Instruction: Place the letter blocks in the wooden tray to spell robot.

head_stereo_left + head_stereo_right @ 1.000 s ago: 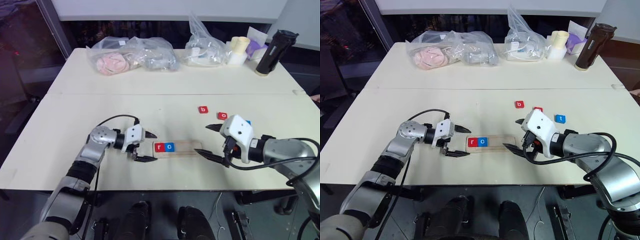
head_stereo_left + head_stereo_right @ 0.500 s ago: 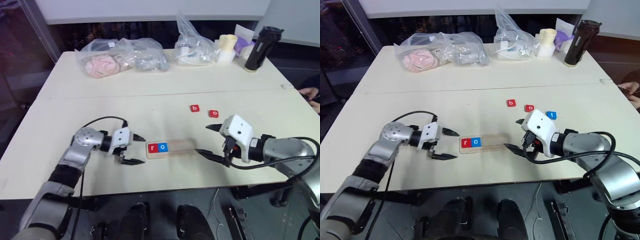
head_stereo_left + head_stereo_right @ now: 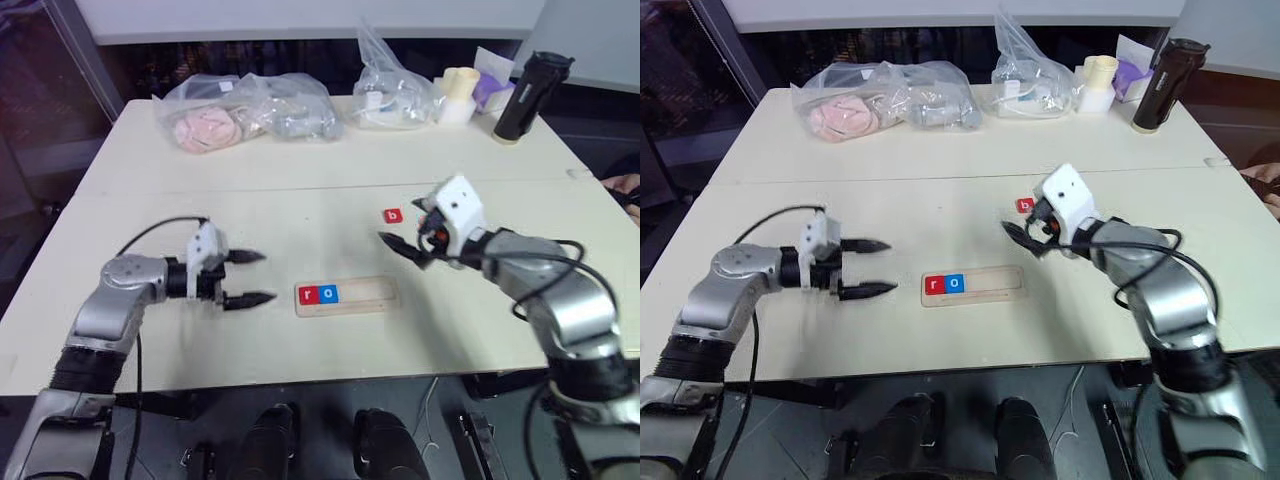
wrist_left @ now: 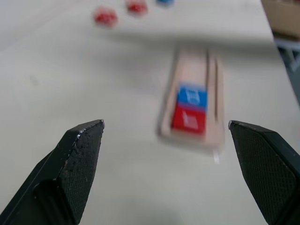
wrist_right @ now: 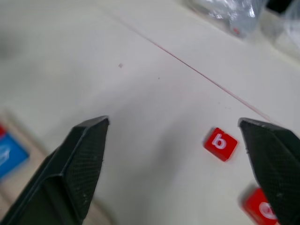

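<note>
Pale wood, your wooden tray (image 3: 365, 296) is lying on the counter (image 3: 300, 190) between the two arms, holding the red r block (image 3: 307, 294) and the blue o block (image 3: 329, 294) side by side at its left end. Your left end effector (image 3: 248, 278) is hovering just left of the tray, fingers spread and gripping nothing. Your right end effector (image 3: 398, 243) is also gaping empty, hanging just beside the red b block (image 3: 392, 215), with another red block (image 5: 260, 208) lying near it.
</note>
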Tool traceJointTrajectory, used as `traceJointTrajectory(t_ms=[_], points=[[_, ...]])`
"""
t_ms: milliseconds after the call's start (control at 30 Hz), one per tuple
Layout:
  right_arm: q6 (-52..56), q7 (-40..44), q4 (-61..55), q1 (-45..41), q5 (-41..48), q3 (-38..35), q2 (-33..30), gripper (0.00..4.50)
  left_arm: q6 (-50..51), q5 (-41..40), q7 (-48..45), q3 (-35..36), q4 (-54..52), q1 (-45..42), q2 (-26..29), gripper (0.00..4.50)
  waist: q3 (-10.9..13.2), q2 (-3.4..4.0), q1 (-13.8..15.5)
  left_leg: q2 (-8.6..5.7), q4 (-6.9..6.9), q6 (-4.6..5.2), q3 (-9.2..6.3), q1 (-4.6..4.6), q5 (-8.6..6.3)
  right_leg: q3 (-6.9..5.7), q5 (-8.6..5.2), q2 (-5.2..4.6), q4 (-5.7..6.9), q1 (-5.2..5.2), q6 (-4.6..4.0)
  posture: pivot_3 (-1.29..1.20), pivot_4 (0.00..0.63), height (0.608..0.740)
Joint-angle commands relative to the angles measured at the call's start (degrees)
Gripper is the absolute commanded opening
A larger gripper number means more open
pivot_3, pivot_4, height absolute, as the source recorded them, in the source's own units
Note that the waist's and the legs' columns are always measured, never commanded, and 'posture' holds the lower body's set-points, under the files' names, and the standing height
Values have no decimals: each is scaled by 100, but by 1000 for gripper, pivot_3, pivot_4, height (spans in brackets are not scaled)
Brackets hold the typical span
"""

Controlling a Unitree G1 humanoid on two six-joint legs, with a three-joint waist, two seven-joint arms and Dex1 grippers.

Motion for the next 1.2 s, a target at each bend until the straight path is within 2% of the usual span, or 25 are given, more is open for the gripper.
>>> traceJointTrajectory(t_ms=[33, 200, 367, 700, 867, 967, 1100, 1133, 1200], points=[[226, -867, 526, -326, -497, 57, 480, 4500, 426, -352, 192, 274, -693, 98, 162, 4466, 0, 0, -16, 0, -3, -1, 2, 1, 0, 0, 1, 2, 2, -2, 1, 0, 150, 725], [20, -1481, 1660, -850, -780, -130, 1155, 4500, 803, -662, 296, 356, -1179, 231, 309, 4466, 3, 5, -17, 1, -6, -8, 4, 4, 6, 3, 3, 23, 7, -5, -2, 0, 150, 725], [-467, -1744, 2715, -1387, -942, -191, 1507, 4500, 890, -740, 453, 393, -1303, 251, 301, 4466, 4, 7, -13, 2, 0, -12, 4, 9, 10, 2, 5, 31, 7, -1, -9, 0, 150, 725], [-1310, -1873, 4554, -1995, -1243, -123, 1791, 4500, 874, -807, 697, 374, -1489, 403, 327, 4466, 4, 8, -42, 2, -9, -14, 5, 10, 12, 7, 6, 39, 11, -4, -8, 0, 150, 725], [-1570, -1946, 5394, -2250, -1151, -346, 1986, 4500, 883, -820, 831, 392, -1590, 492, 323, 4466, 4, 9, -61, 9, -8, -19, 5, 15, 15, 12, 8, 50, 15, -4, -13, 0, 150, 725], [-1532, -2033, 5624, -2344, -1104, -512, 2054, 3712, 881, -818, 913, 399, -1641, 539, 317, 4500, 4, 10, -58, 16, -8, -22, 4, 18, 16, 16, 11, 60, 15, -3, -19, 0, 150, 725], [-1226, -2088, 5409, -2254, -1027, -666, 2071, 1574, 899, -846, 984, 381, -1672, 552, 302, 4500, 3, 11, -11, 20, -7, -29, 1, 19, 21, 16, 13, 65, 15, -2, -25, 0, 150, 725], [-1119, -2093, 5302, -2206, -1014, -683, 2065, 1157, 906, -850, 996, 368, -1667, 546, 294, 4500, 3, 11, -5, 20, -5, -29, 1, 19, 21, 16, 13, 65, 15, -1, -26, 0, 150, 725], [-884, -2155, 5008, -2094, -1039, -692, 2046, 1172, 931, -882, 1004, 347, -1672, 550, 281, 4500, 3, 11, -7, 20, -4, -30, 0, 19, 21, 16, 7, 65, 14, 1, -37, 0, 150, 725]])
